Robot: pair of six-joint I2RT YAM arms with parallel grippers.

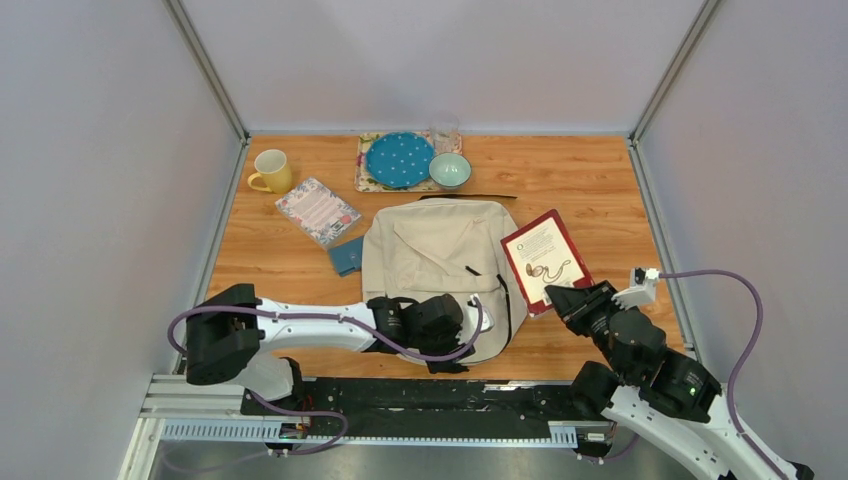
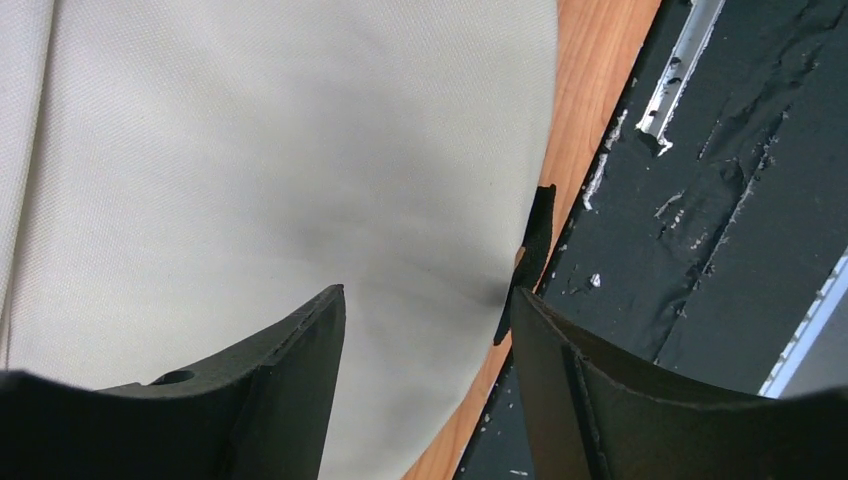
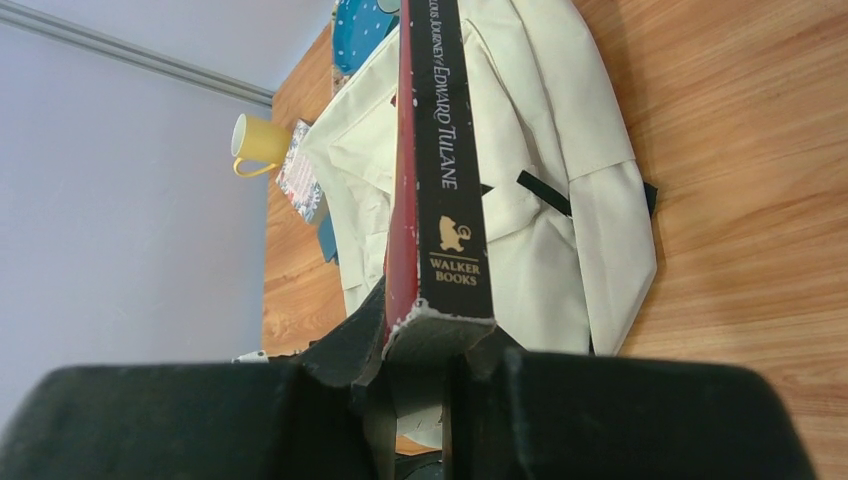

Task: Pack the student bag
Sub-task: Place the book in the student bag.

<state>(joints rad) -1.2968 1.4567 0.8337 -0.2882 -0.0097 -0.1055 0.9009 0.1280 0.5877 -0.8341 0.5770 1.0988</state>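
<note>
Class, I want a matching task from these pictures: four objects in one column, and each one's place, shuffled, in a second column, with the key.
1 yellow ceramic mug
2 blue dotted round plate
3 red-covered paperback book
4 cream fabric backpack

A gripped in the right tool
B on the floral placemat
C flat in the middle of the wooden table
D far-left corner

Pairs: 1-D, 2-B, 3-A, 4-C

Ahead of the left pincer [image 2: 428, 300], student bag [image 2: 250, 150] fabric fills the way; a bare surface [image 2: 600, 60] strip lies rightward. Ahead of the right pincer [image 3: 420, 350] stands its clamped book [image 3: 445, 150]; open surface lies rightward.
</note>
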